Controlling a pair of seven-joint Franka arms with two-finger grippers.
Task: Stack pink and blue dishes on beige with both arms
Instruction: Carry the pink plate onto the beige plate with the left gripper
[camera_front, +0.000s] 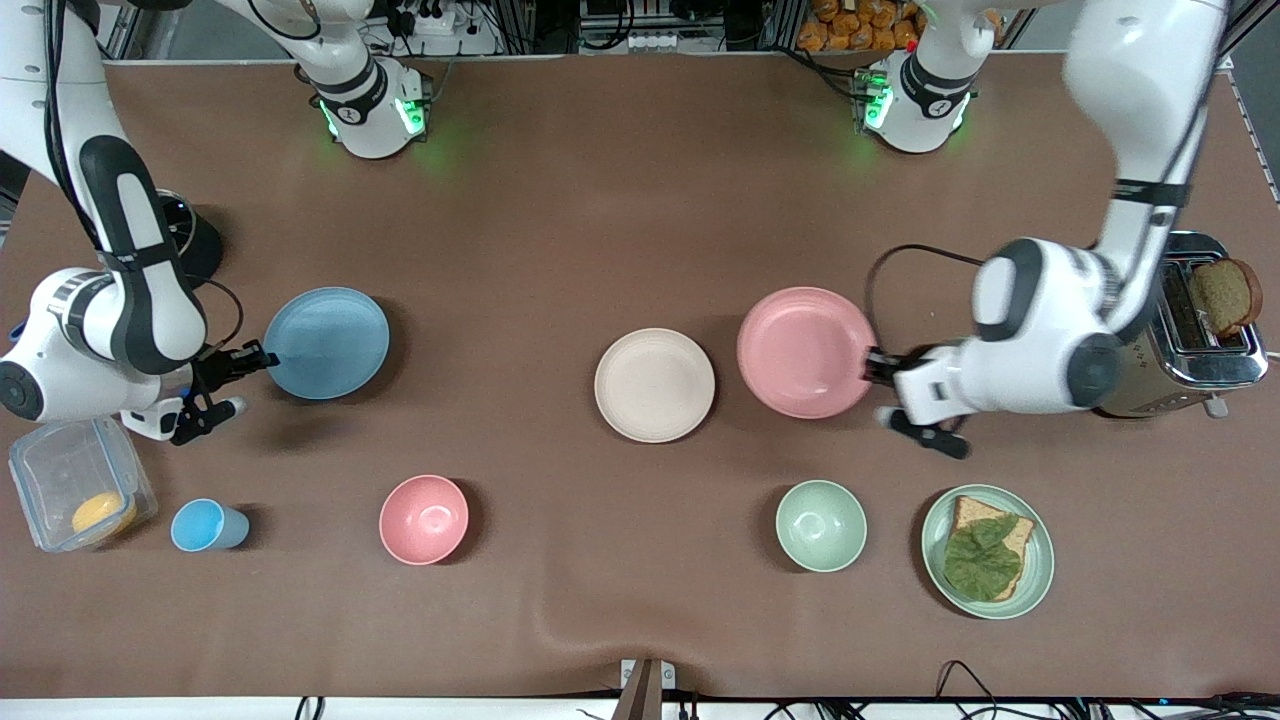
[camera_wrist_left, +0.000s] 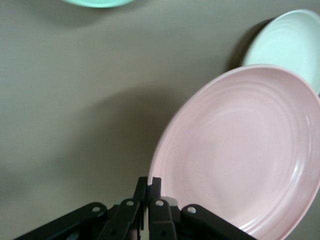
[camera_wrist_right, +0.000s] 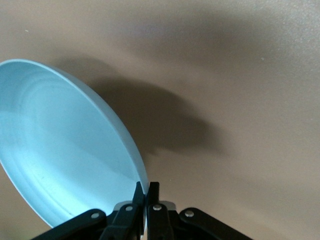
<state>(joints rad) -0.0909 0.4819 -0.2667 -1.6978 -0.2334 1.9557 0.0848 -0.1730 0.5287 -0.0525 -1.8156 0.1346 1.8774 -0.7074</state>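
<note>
Brown surface (camera_front: 560, 200) held my beige plate (camera_front: 654, 384) at frame centre; left end effector (camera_front: 872, 366) clenched the pink plate (camera_front: 805, 352) beside it, nearer than right end effector (camera_front: 262, 358) clenching the blue plate (camera_front: 327, 342) at middle left.

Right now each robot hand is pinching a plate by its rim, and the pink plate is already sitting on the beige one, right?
Not quite. The pink plate is lifted beside the beige plate, not on it, as the front view shows. The left gripper pinches its rim; the right gripper pinches the blue plate.

Front camera high, facing robots; wrist cameras close over table (camera_front: 560, 200).
</note>
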